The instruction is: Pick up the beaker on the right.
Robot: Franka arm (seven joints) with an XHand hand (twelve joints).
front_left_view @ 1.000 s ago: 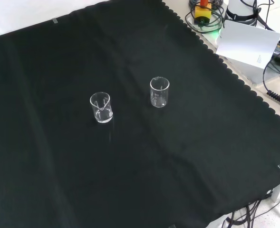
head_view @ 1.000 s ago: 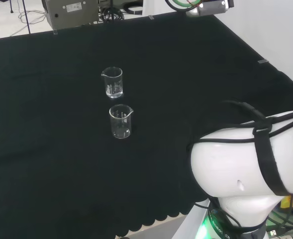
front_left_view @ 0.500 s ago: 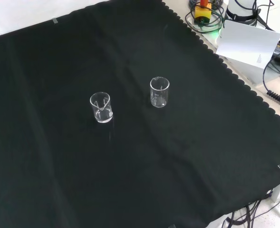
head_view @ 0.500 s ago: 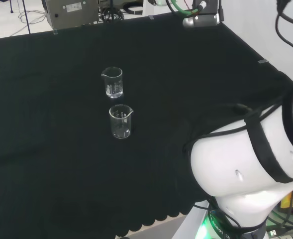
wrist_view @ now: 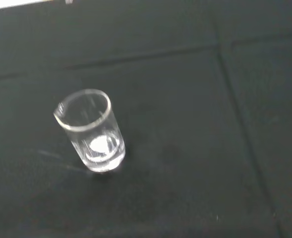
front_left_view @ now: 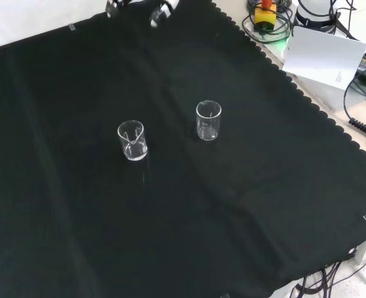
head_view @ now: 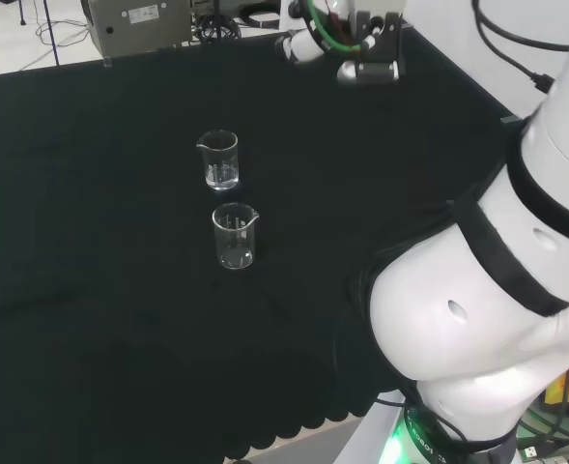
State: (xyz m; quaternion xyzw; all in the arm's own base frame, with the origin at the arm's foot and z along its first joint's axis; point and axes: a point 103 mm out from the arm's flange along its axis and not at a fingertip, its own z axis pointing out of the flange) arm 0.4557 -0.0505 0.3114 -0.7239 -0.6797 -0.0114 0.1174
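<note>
While two clear glass beakers stand upright on the black cloth (front_left_view: 263,205), the hand (front_left_view: 160,13) hangs high over the far edge of the bench, well apart from both and holding nothing. In the front view its black-and-white fingertips (front_left_view: 111,7) dip in at the top edge — too little of them shows to tell how far they are spread.

The beaker on the right of the front view (front_left_view: 208,120) is a plain straight-walled cylinder with a thin rolled rim; it stands below the hand and to its right in that view. In the head view it is the nearer beaker (head_view: 234,236), small pouring lip turned right, below and left of the hand (head_view: 308,43). The other beaker (front_left_view: 132,141) sits just beside it (farther off in the head view (head_view: 218,159)), the two close but not touching.

From the wrist, one beaker (wrist_view: 90,131) appears alone on the matte, faintly creased fabric — thick bright base, transparent wall; which of the two it is cannot be told.
</note>
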